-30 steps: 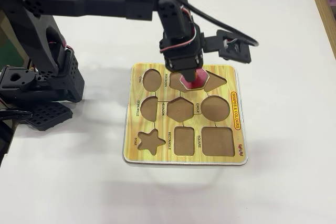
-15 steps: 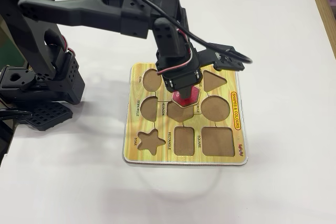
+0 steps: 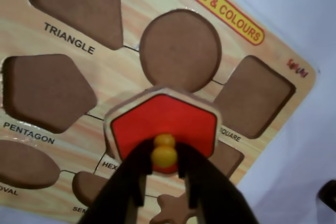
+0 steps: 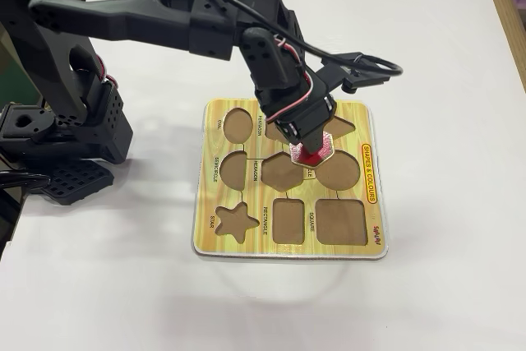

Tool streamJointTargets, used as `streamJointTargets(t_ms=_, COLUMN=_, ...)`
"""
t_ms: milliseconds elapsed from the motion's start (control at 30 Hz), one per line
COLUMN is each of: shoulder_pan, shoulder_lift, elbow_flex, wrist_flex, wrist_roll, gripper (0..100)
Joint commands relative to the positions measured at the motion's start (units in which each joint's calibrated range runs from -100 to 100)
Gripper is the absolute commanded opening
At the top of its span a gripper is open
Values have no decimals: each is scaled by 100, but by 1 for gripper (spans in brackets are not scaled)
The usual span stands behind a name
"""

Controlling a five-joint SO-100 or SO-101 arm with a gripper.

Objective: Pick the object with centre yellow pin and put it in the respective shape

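Gripping the yellow pin between its two dark fingers, the gripper is holding the single red hexagon piece lifted above the puzzle board, the flat face of the piece turned up toward the wrist camera. Directly under and slightly nearer than the piece, the hexagon recess is lying mostly hidden in the wrist view, only its label and one corner peeking out; in the fixed view the piece is hanging just right of and a little beyond that recess, over the strip between it and the circle recess. So the coming move is probably turning on a small shift back toward the hexagon hole plus a twist to line the edges up. Farther out, the pentagon, triangle and square recesses are sitting empty. Counting the fixed view: one piece, nine recesses, all unfilled.
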State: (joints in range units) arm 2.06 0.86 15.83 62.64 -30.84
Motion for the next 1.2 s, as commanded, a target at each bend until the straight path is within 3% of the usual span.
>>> streamJointTargets(t_ms=0, shoulder_pan=-128, shoulder_lift=115, elbow_flex=-45, wrist_flex=-32, wrist_roll=-33, gripper=1)
streamJointTargets(t_ms=633, shoulder_pan=419, shoulder_lift=165, elbow_flex=306, wrist_flex=-84, wrist_roll=24, gripper=1)
streamJointTargets(t_ms=1167, shoulder_pan=331, shoulder_lift=257, elbow_flex=297, wrist_flex=-93, wrist_roll=-49, gripper=1)
